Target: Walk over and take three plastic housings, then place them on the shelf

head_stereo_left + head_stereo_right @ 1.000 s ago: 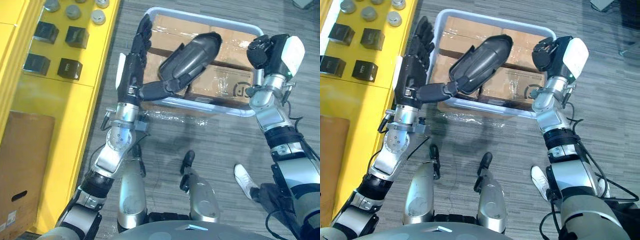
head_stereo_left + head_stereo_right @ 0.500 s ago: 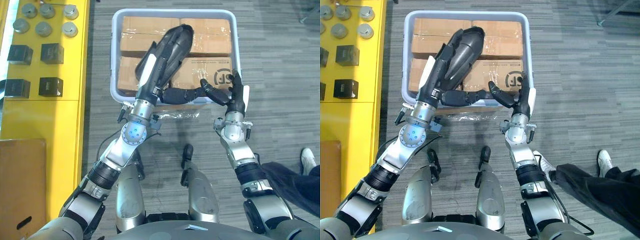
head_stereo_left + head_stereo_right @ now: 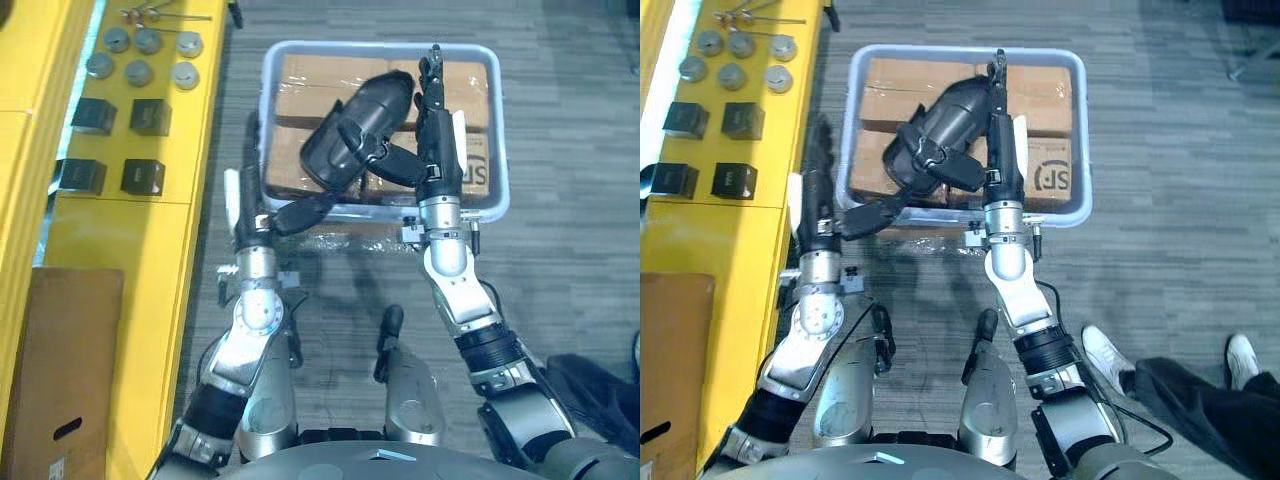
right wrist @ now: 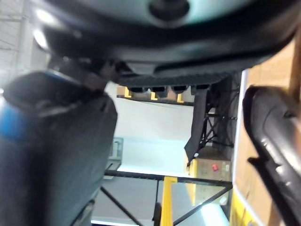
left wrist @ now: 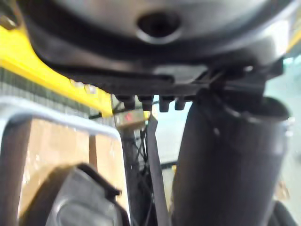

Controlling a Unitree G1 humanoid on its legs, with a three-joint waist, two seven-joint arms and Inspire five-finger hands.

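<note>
Nearest to us, on the grey floor (image 3: 570, 250), a person's white shoe (image 3: 1102, 352) stands to our right, with a second shoe and a dark trouser leg just beyond it; further out, both arms reach forward to the near rim of a pale plastic bin (image 3: 380, 46) that sits on the floor; our left hand (image 3: 246, 205) stands at the bin's near left corner, released, its fingers straight and pointing away from us, its thumb stretched sideways to touch the lower end of the dark plastic housing (image 3: 365, 115); our right hand (image 3: 437, 150) is over the bin, also released, fingers straight along the housing's right side and thumb laid across its upper face; the housing itself lies tilted on top of the taped cardboard cartons (image 3: 310, 75) that fill the bin, between our two hands, and we cannot tell whether it is lifted clear of them; to our left runs the yellow shelf (image 3: 150, 230), with a flat brown cardboard box (image 3: 60, 360) at its near end, then four black cubes (image 3: 143, 177) in two rows, then a cluster of silver round pieces (image 3: 138, 72) at the far end.
</note>
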